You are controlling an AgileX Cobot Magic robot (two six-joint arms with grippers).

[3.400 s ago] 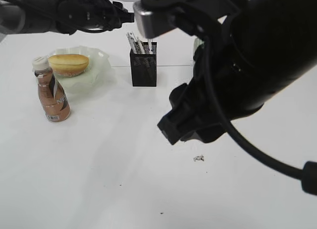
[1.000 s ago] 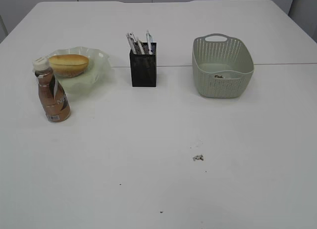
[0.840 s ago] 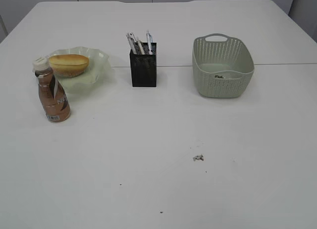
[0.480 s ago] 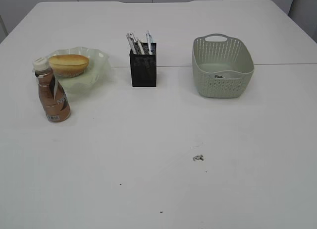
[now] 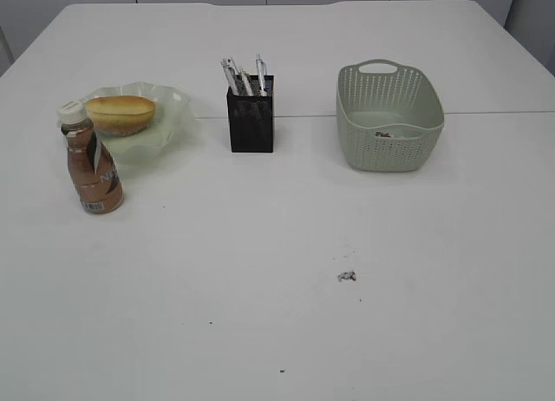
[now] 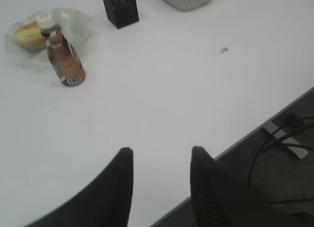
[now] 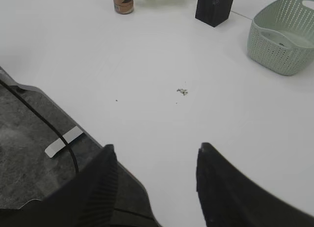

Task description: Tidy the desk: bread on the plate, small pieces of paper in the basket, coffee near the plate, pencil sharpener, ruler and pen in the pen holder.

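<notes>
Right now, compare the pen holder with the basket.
The pen holder is black, tall and narrow; the basket is pale green, wide and low, with a handle cutout. Pens stick out above the pen holder's rim, while small scraps lie inside the basket. Both are perforated, stand upright on the white table.

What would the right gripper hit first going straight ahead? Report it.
Judging by the right wrist view, the right gripper, jaws open and empty, points across bare table. The small paper scrap lies nearest that line, then the basket; depth is uncertain.
</notes>
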